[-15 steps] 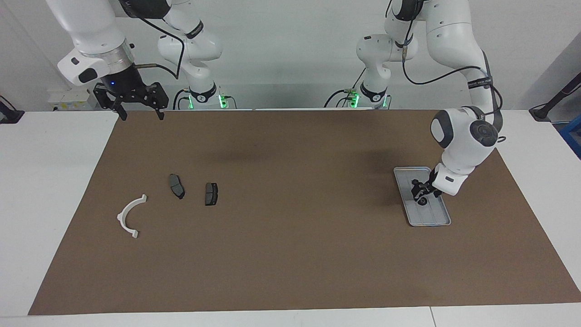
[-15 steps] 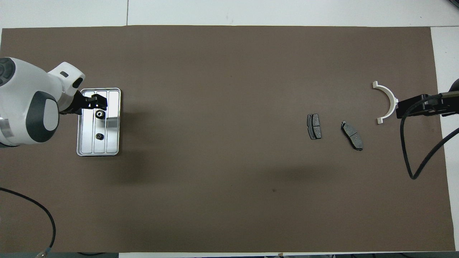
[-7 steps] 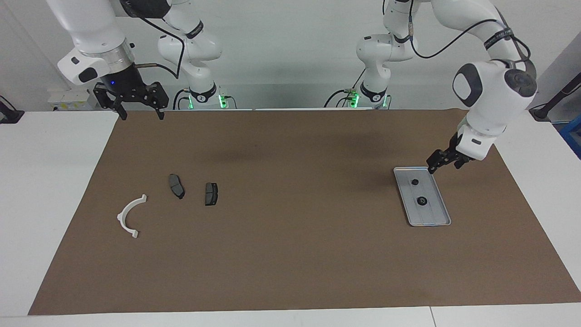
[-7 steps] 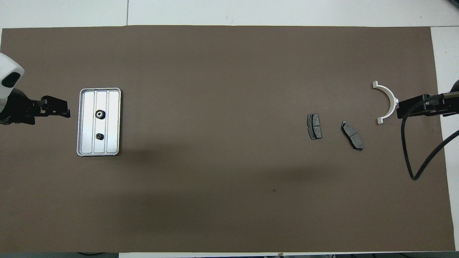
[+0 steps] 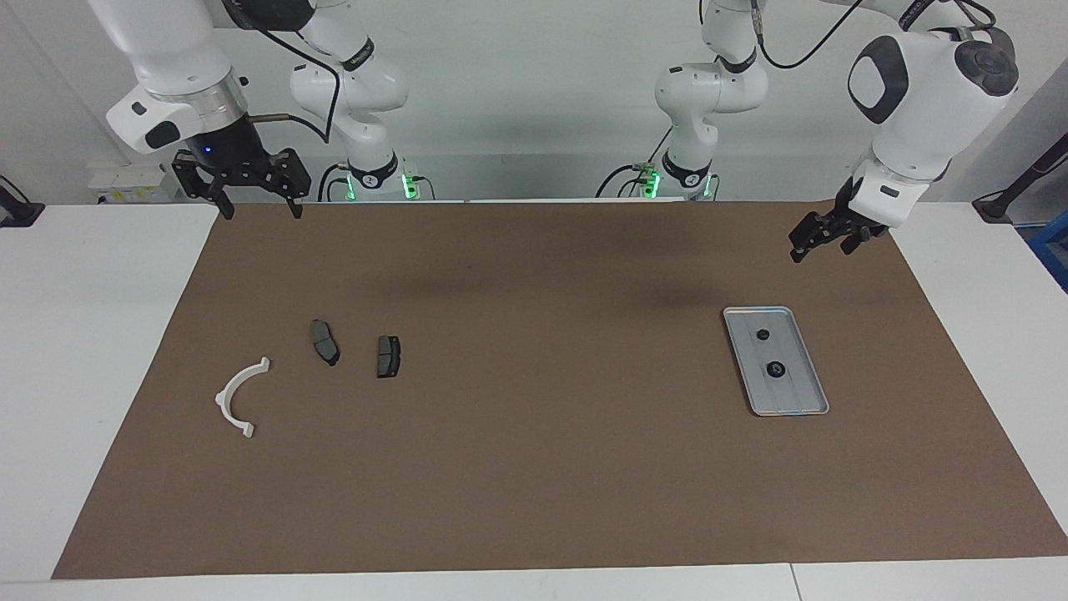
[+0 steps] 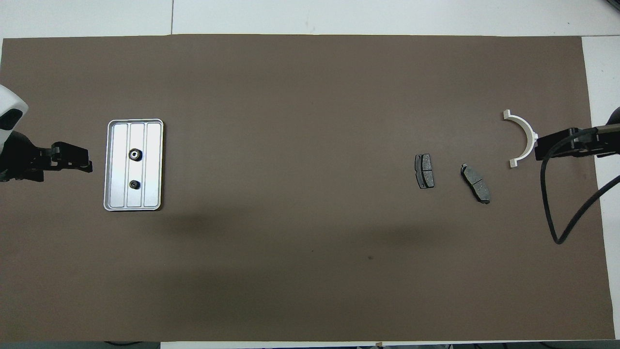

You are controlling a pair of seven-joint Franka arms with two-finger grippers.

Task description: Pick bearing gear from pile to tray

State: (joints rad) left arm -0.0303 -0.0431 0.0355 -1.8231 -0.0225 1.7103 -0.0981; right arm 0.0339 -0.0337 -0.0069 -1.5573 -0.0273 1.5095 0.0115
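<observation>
The silver tray [image 5: 801, 401] [image 6: 154, 194] lies on the brown mat toward the left arm's end of the table. In it rest the bearing gear [image 5: 775, 369] [image 6: 134, 154], black with a pale centre, and a smaller black round piece [image 5: 762, 335] [image 6: 134, 184] nearer to the robots. My left gripper [image 5: 822, 242] [image 6: 72, 157] hangs open and empty above the mat beside the tray. The pile toward the right arm's end holds a white half-ring bracket [image 5: 240, 396] [image 6: 522, 138] and two dark brake pads [image 5: 324, 341] [image 5: 388, 356] [image 6: 475, 182] [image 6: 424, 170]. My right gripper [image 5: 260, 213] [image 6: 547, 145] waits open, raised over the mat's end.
The brown mat [image 5: 534, 459] [image 6: 310, 266] covers most of the white table. A black cable [image 6: 562, 232] loops down from the right arm over the mat's end.
My left gripper opened over the tray, left the bearing gear lying in it, then rose and drew back off the tray. The right arm stayed put.
</observation>
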